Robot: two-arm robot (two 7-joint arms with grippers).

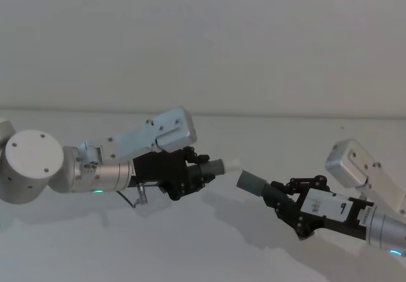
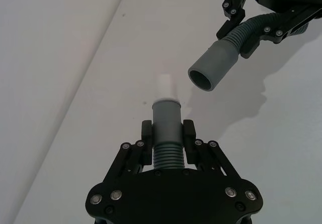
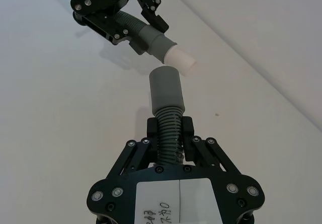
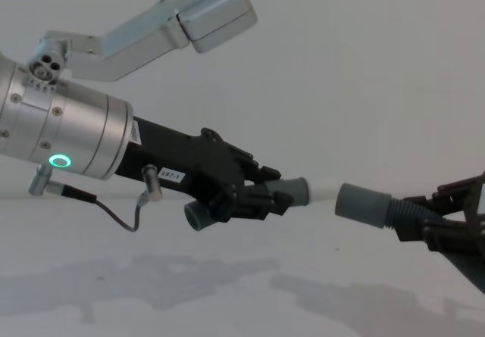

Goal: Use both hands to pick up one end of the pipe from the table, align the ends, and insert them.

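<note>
Both pipe pieces hang above the white table (image 1: 190, 244). My left gripper (image 1: 193, 171) is shut on the short piece (image 2: 166, 153) just behind its grey collar (image 2: 166, 117). The whitish tip (image 2: 165, 85) points toward the other arm. My right gripper (image 1: 287, 203) is shut on the ribbed stretch (image 3: 170, 133) of the longer piece. That piece's smooth grey cuff (image 3: 166, 88) faces the tip with its mouth open. In the chest view a small gap separates the tip (image 4: 324, 188) from the cuff (image 4: 362, 203). In the head view the cuff (image 1: 252, 182) sits slightly lower than the tip (image 1: 233, 164).
The left arm's silver wrist (image 4: 68, 136) with its green ring light (image 4: 59, 160) fills the left side, a thin cable (image 4: 114, 212) drooping under it. A pale wall (image 1: 203, 41) rises behind the table.
</note>
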